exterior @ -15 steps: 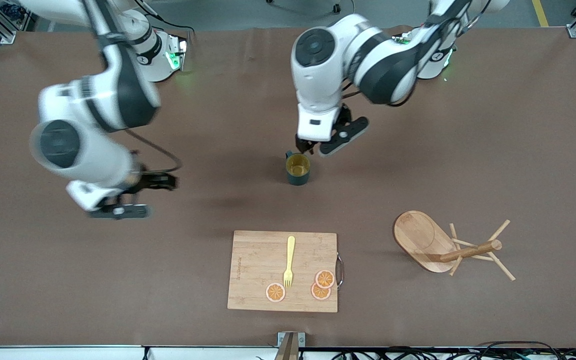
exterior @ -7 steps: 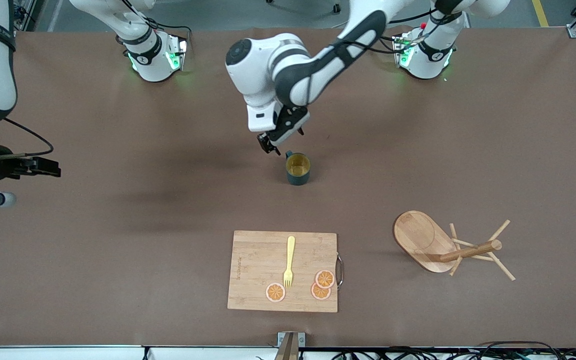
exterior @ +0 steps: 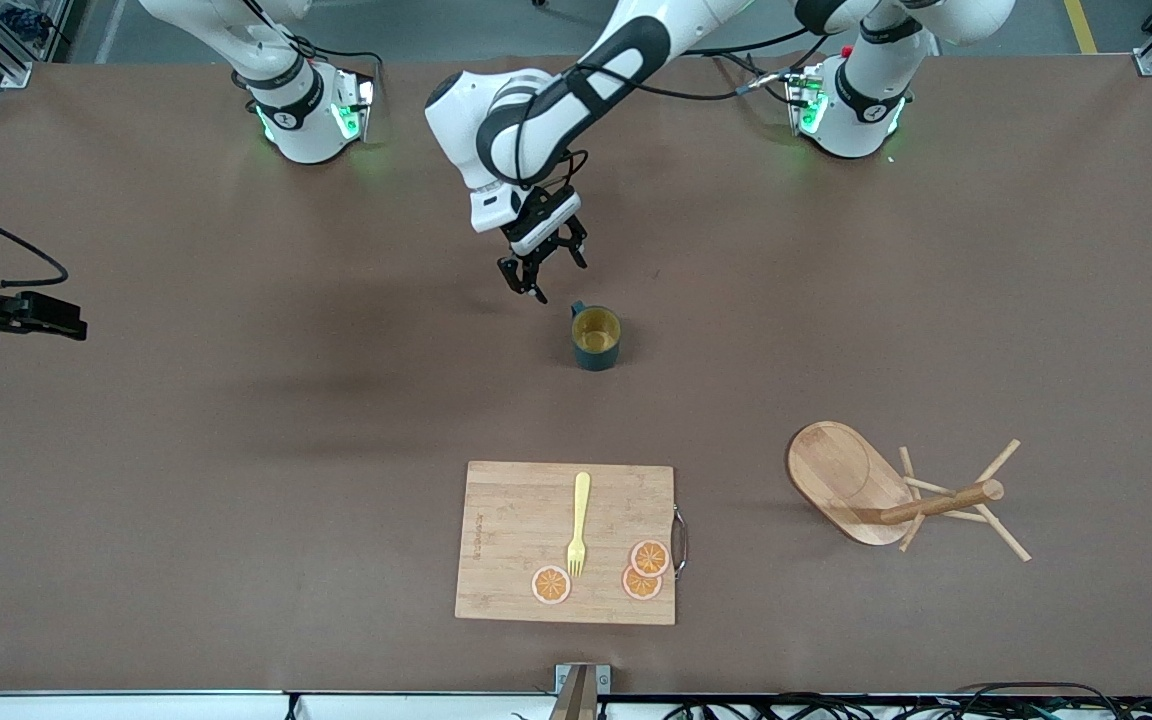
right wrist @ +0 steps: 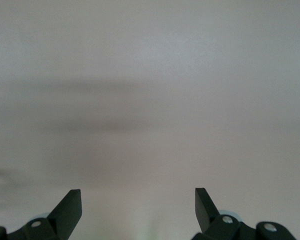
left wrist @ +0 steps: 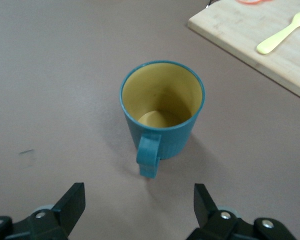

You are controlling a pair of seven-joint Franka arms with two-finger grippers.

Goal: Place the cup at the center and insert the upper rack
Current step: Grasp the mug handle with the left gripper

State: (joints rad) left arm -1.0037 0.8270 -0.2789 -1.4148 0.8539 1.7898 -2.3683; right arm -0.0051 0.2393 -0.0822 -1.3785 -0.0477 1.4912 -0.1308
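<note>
The left gripper (exterior: 541,270) hangs over bare table (exterior: 236,520), just beside the cup (exterior: 596,337), on the side toward the robots' bases. Its 2 fingers (left wrist: 70,205) are spread wide and hold nothing. In the left wrist view the cup (left wrist: 162,112) stands between the line of the 2 fingers, with its small handle pointing back at the gripper.

The cup is a dark teal mug, yellow inside, standing upright near the middle of the table. It looks empty.

The right gripper (exterior: 31,318) waits at the right arm's end of the table, with its fingers (right wrist: 70,207) also wide apart and only bare table under them.

The upper rack (exterior: 896,495) (a wooden mug tree) stands upright, toward the left arm's end of the table and nearer the front camera than the cup. Its oval base lies flat on the table and its post stands up, with the pegs angled out.

What could go wrong? If the left gripper drops toward the cup, a finger could bump the handle and spin or tip the mug. The rack looks tricky to grab, since the thin pegs could slip or snag, and it might tip over. The cutting board (exterior: 506,540) with the yellow fork (exterior: 578,525) and 3 orange slices (exterior: 650,557) sits near the front camera, so a low swing could knock those.
</note>
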